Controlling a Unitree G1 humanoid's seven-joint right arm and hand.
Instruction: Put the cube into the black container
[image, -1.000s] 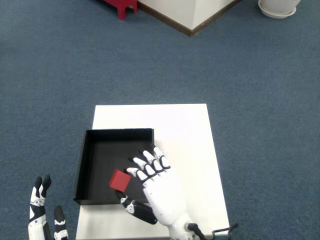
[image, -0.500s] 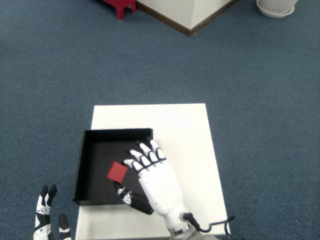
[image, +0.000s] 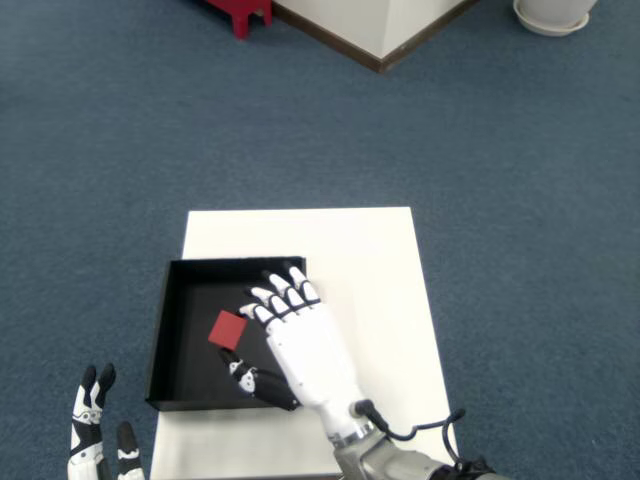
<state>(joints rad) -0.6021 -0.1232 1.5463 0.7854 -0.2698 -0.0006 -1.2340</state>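
Overhead view from the robot's head, looking down on a white rectangular tabletop (image: 360, 250) that stands on blue carpet (image: 150, 120). On the near left part of the table sits a shallow, square black container (image: 180, 275) with low walls. Above it is a small red cube (image: 227, 329), held in the air roughly over the middle of the container's floor. The robot's white right hand (image: 300, 345) reaches in over the container's right wall, its fingers (image: 283, 298) held close together beside the cube and its dark thumb (image: 248, 380) below it. Fingertips and thumb grip the cube. Judging by this, the task looks almost done: the cube is still held above the container, and what remains is lowering it, letting go and pulling the hand clear.
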